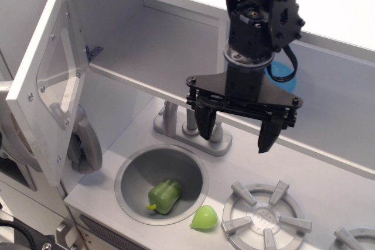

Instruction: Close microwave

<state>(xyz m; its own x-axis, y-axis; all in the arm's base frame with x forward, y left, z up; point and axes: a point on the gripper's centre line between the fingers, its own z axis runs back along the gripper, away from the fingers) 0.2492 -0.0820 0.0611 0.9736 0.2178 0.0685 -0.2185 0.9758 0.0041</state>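
Note:
The microwave is the boxy grey-white compartment [153, 45] at the upper left of the toy kitchen. Its white door [35, 95], with a clear window [55, 80], stands swung wide open at the far left. A curved silver handle [10, 130] shows partly behind the door's edge. My black gripper [237, 133] hangs open and empty over the counter near the faucet, well to the right of the door and touching nothing.
A grey faucet [187, 126] stands just below my finger on the left of the picture. The round sink [132, 171] holds a green pepper [165, 195]. A green pear-like toy [204, 218] lies beside it. A burner [266, 215], a grey phone handset [85, 141] and a blue bowl [287, 77] are nearby.

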